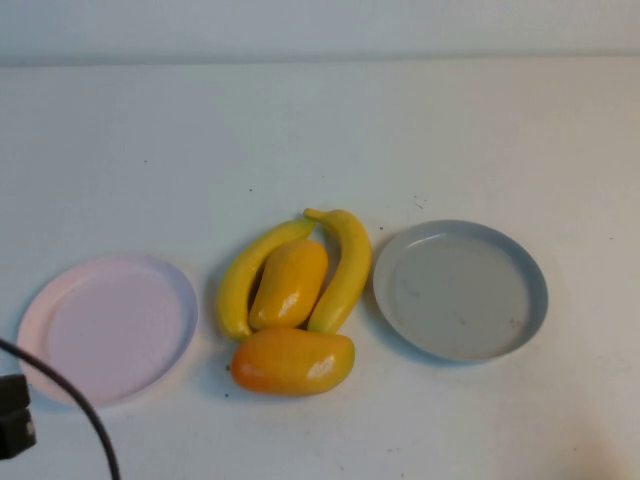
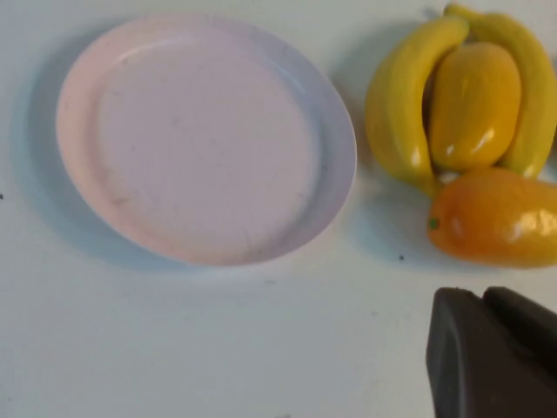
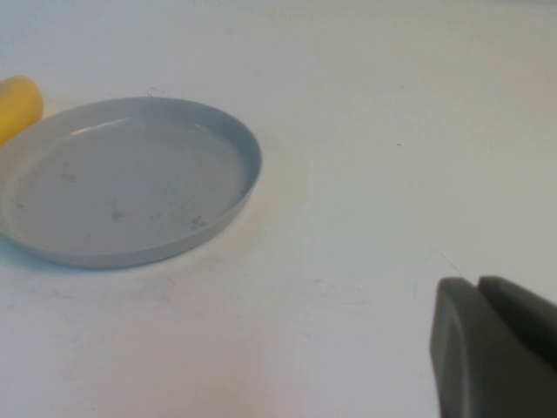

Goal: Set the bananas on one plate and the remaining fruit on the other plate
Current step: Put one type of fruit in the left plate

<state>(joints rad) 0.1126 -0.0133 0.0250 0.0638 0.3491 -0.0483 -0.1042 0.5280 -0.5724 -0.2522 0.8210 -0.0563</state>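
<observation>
With both plates bare, the left gripper (image 2: 492, 353) and right gripper (image 3: 496, 348), fingers shut, hung back; taking the outer banana (image 1: 345, 268) first seemed cleanest.

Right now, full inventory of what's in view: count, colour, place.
bananas: 2, yellow, table centre, curving around the upright mango, one each side.
mangoes: 2, orange-yellow; one between the bananas, one lying crosswise at their near ends.
pink plate: 1, pale pink, left of the fruit, nothing on it.
grey-blue plate: 1, right of the fruit, nothing on it.
table: 1, white.
cable: 1, black, near-left corner.
left pincer: dark, near the pink plate and crosswise mango.
right pincer: dark, above bare table near the grey-blue plate.
</observation>
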